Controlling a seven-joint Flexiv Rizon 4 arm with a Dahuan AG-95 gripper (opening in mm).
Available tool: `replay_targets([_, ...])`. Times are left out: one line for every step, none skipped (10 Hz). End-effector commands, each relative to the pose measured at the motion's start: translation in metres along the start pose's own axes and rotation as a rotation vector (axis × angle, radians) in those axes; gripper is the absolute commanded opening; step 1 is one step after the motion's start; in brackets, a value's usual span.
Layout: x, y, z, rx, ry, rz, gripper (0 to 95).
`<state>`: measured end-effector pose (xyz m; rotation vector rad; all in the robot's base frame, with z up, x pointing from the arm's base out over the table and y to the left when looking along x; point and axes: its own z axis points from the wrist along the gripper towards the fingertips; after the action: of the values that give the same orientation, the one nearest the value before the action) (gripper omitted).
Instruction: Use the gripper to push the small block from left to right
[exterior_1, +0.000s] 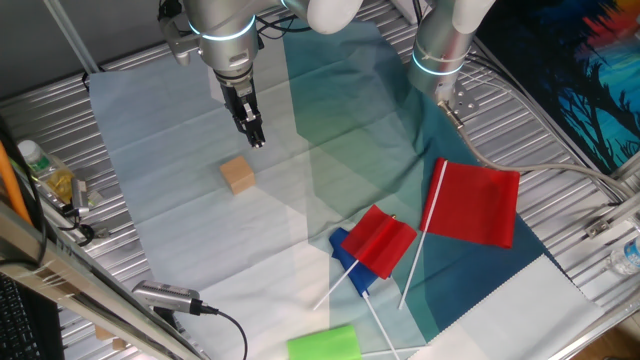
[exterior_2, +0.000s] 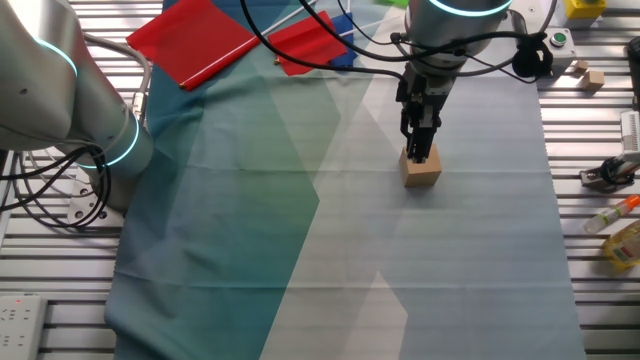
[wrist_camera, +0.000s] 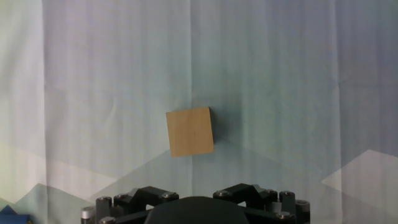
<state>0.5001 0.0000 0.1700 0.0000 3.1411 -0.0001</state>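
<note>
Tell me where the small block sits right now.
In one fixed view the small block lies on the pale cloth, left of centre, just below the end effector, apart from it.

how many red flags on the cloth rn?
2. The big red flag lies at the cloth's right side; the small red flag sits beside it, over a blue flag. More could be hidden out of frame.

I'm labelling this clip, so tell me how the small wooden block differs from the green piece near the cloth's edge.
The small block is tan with flat faces and sharp edges; the green piece is bright green and thin, a rectangular flag. The green piece looks larger than the block. The block sits mid-cloth, just beside the gripper; the green piece lies far from the gripper, at the cloth's edge, partly cut off by the frame. Both rest untouched.
</note>
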Motion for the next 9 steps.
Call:
replay_targets([0.0001,0.0000,0.0000,-0.024,0.091,-0.312,0.0])
replay_targets([0.0001,-0.0002,-0.0016,-0.021,0.093,-0.313,0.0])
replay_targets([0.0000,-0.0002,-0.0033,-0.021,0.097,-0.313,0.0])
replay_targets([0.0000,-0.0002,-0.0044,-0.021,0.097,-0.314,0.0])
replay_targets([0.0000,-0.0003,-0.0057,-0.022,0.097,-0.314,0.0])
replay_targets([0.0000,-0.0003,-0.0067,-0.022,0.098,-0.314,0.0])
replay_targets([-0.0001,-0.0003,-0.0079,-0.021,0.101,-0.314,0.0])
replay_targets([-0.0001,-0.0003,-0.0079,-0.020,0.101,-0.314,0.0])
replay_targets([-0.0001,-0.0003,-0.0080,-0.020,0.101,-0.313,0.0])
